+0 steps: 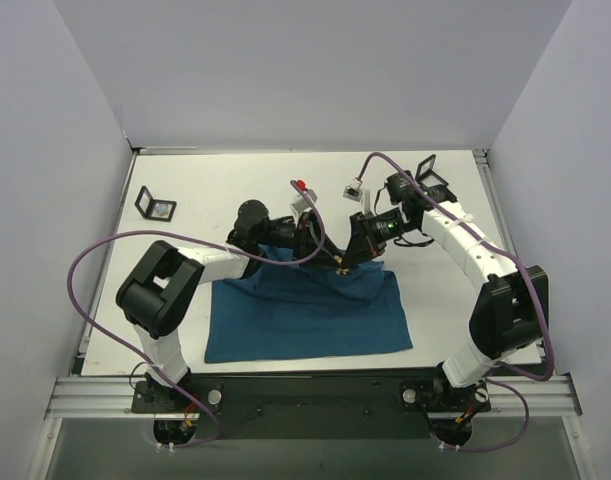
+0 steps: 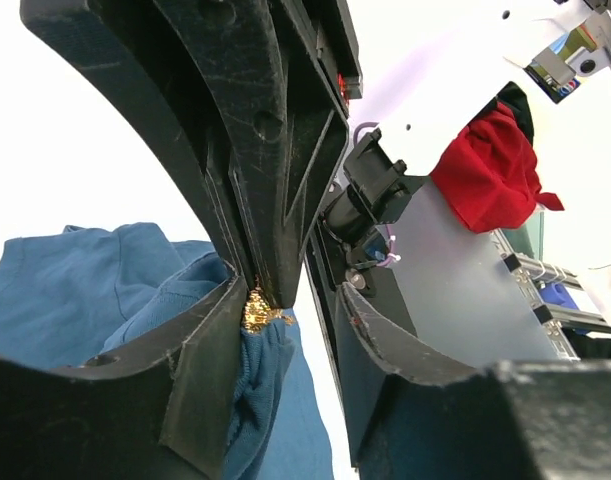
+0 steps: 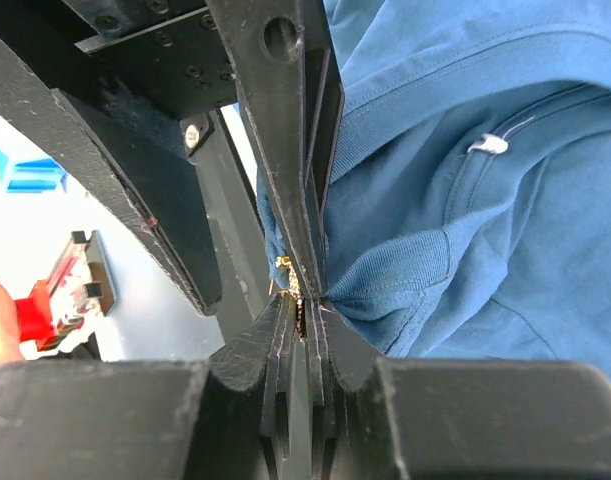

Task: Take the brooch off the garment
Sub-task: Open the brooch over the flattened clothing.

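The dark teal garment (image 1: 305, 315) lies flat on the white table, and its collar end is lifted where both grippers meet. The tiny gold brooch (image 1: 342, 266) sits at that spot. In the right wrist view my right gripper (image 3: 305, 312) is shut on the brooch (image 3: 289, 277), with bunched collar fabric (image 3: 415, 270) against its right side. In the left wrist view my left gripper (image 2: 295, 300) stands open. The brooch (image 2: 257, 310) and a fold of garment (image 2: 260, 380) rest against its left finger (image 2: 185, 380), and its right finger (image 2: 405, 370) is well apart.
A small black square frame (image 1: 155, 205) lies at the back left of the table, and another (image 1: 430, 178) at the back right behind the right arm. A small red-tipped part (image 1: 299, 186) stands behind the grippers. Purple cables loop over both arms.
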Motion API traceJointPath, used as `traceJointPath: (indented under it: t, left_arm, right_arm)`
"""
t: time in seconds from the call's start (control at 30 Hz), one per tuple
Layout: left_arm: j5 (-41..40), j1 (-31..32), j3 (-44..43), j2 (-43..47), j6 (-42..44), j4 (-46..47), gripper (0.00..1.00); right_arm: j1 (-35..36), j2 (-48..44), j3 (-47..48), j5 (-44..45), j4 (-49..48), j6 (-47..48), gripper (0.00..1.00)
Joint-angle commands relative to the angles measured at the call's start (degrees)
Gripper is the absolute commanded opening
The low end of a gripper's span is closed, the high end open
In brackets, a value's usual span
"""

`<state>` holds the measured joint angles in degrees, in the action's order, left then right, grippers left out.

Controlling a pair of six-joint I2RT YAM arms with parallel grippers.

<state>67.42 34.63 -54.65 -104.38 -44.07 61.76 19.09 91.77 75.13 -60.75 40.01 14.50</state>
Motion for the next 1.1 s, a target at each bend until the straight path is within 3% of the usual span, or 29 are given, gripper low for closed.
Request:
traceJointPath:
  t: [0.0,0.07,0.2,0.27,0.7,0.73,0.83,0.87,0.93,1.07]
  left_arm:
    - [5.09,-0.70,-0.54,2.68,0.99,3.32,0.50]
    - [4.39,-1.23,-0.37,3.56,8.95,-2.49,0.51]
    - [1.50,-1.06,-1.94,6.02,26.73,-25.82,0.53]
    - [0.18,-0.97,-2.56,6.55,33.58,-33.07,0.53]
    - [-6.33,-0.71,-4.06,6.12,39.15,-39.61,0.50]
    - [-6.77,-0.53,-4.14,6.03,39.41,-39.78,0.48]
    - [-7.47,0.70,-4.76,5.59,41.08,-41.54,0.31]
    - [-7.91,0.96,-5.02,5.24,41.17,-42.41,0.16]
    - [-8.09,1.58,-5.46,4.80,41.26,-42.77,0.02]
    - [-8.44,1.75,-5.64,4.80,41.09,-42.86,0.00]
  right_arm:
    - [-1.34,-0.89,2.38,7.56,-3.54,-0.09,0.00]
    - [-1.51,-1.41,3.00,8.54,-3.53,-0.61,0.00]
    - [-1.51,-1.68,3.62,10.12,-3.53,-1.23,0.00]
    - [-1.43,-1.59,3.70,11.18,-3.53,-1.32,0.00]
    - [0.15,-3.00,3.00,18.30,-4.94,-2.02,0.00]
    - [0.42,-3.00,3.09,18.65,-5.11,-2.11,0.00]
    - [1.30,-2.73,3.44,19.79,-5.29,-2.20,0.00]
    - [1.47,-2.56,3.53,20.06,-5.29,-2.20,0.00]
    - [2.00,-2.38,3.79,20.76,-5.29,-2.37,0.00]
    - [2.27,-1.94,4.40,22.69,-5.90,-3.16,0.00]
